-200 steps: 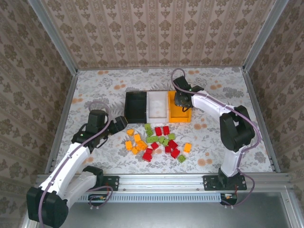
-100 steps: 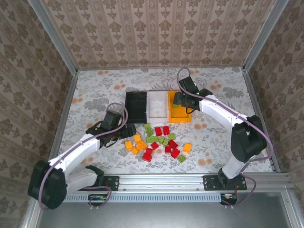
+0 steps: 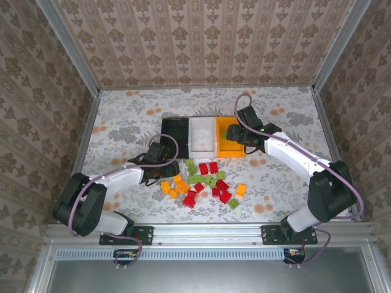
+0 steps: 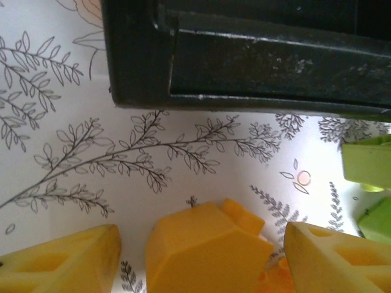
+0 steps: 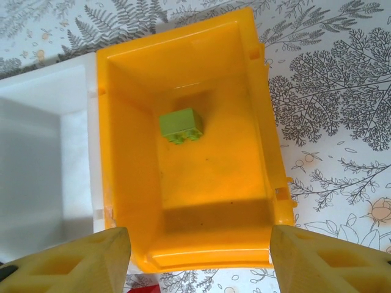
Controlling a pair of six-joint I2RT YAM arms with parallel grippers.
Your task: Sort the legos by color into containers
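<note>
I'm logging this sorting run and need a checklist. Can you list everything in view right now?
black bin: one, left end of the joined row
white bin: one, middle of the row
orange-yellow bin: one, right end of the row
green lego: one, inside the orange-yellow bin
loose legos: roughly two dozen, red, green and orange-yellow, on the table in front of the bins
table: one, white floral
left gripper: open, fingers either side of an orange-yellow lego
right gripper: open, empty, over the orange-yellow bin's near edge

Left arm (image 3: 119,177): white shell, black joints
Right arm (image 3: 293,155): same white and black
Cables (image 3: 236,108): thin, pale lilac loops
Fingers (image 4: 61,259): orange-yellow wedges, hollow pockets
</note>
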